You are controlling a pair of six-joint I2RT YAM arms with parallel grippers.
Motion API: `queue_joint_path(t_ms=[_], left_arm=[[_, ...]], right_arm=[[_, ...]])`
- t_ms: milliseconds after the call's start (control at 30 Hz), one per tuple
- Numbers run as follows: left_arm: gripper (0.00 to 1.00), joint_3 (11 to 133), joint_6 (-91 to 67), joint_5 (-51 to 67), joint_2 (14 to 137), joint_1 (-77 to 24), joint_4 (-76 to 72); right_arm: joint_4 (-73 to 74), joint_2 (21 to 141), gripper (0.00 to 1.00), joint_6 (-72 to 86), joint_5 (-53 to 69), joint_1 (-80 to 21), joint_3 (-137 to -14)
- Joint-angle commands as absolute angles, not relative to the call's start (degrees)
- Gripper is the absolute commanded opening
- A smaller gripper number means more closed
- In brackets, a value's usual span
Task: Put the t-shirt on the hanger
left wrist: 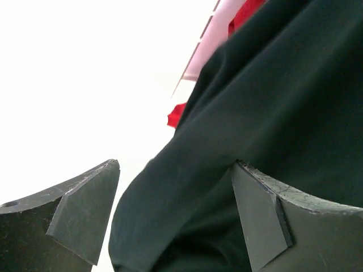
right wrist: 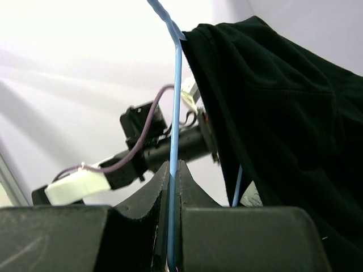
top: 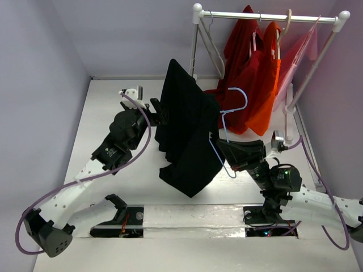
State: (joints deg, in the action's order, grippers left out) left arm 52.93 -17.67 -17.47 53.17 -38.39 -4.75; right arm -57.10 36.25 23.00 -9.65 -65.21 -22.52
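Note:
The black t-shirt hangs in mid-air over the table's middle, draped over the light-blue wire hanger, whose hook sticks out to the right. My right gripper is shut on the hanger's wire, with the shirt just to its left. My left gripper is at the shirt's left edge. In its wrist view the jaws stand wide open, my left gripper has a fold of black fabric lying between the fingers, unclamped.
A white clothes rack stands at the back right with red, orange and pink garments and a beige hanger. Walls close in on the left, back and right.

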Motion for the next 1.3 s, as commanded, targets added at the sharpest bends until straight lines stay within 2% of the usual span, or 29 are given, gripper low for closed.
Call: queue_joint_path(t_ms=[0, 233, 300, 333, 367, 500, 800, 933, 1067, 1200, 1267], left_arm=[[0.76, 57.5, -13.8, -13.5, 54.5, -37.6, -11.2], [0.75, 60.2, -8.4, -4.0, 59.2, -37.1, -16.3], [0.26, 60.3, -8.8, -2.6, 59.5, -37.1, -16.3], [0.08, 60.0, -9.4, -2.6, 59.2, -37.1, -15.8], [0.0, 59.1, -10.2, -2.9, 57.8, -37.1, -15.3], [0.0, 52.4, -15.3, -0.4, 50.5, -37.1, -15.8], [0.0, 40.4, -24.1, 3.2, 37.2, -43.5, -12.6], [0.0, 38.2, -26.1, 6.3, 35.0, -44.0, -10.1], [0.0, 35.1, -26.6, 7.4, 31.2, -44.6, -7.6], [0.0, 34.3, -26.8, 13.1, 32.3, -45.1, -9.5], [0.0, 35.1, -26.7, 13.9, 33.9, -46.7, -10.6]], right_arm=[[-60.9, 35.4, 0.0, 23.3, -6.9, -64.9, -24.0], [-60.6, 35.2, 0.0, 23.4, -6.7, -64.9, -23.8], [-61.0, 34.2, 0.0, 23.2, -7.0, -64.9, -23.0], [-61.0, 33.9, 0.0, 23.0, -7.6, -64.9, -22.8], [-61.1, 33.6, 0.0, 22.8, -8.0, -64.9, -22.5], [-61.5, 33.7, 0.0, 21.1, -9.7, -64.9, -22.4], [-68.7, 42.6, 0.0, 17.0, -9.8, -64.9, -26.2], [-71.5, 45.6, 0.0, 15.4, -10.9, -64.9, -27.9], [-72.8, 43.6, 0.0, 14.6, -9.9, -65.4, -28.0], [-69.6, 42.0, 0.0, 13.1, -10.9, -65.4, -28.9], [-66.7, 45.8, 0.0, 12.7, -11.6, -65.4, -32.0]])
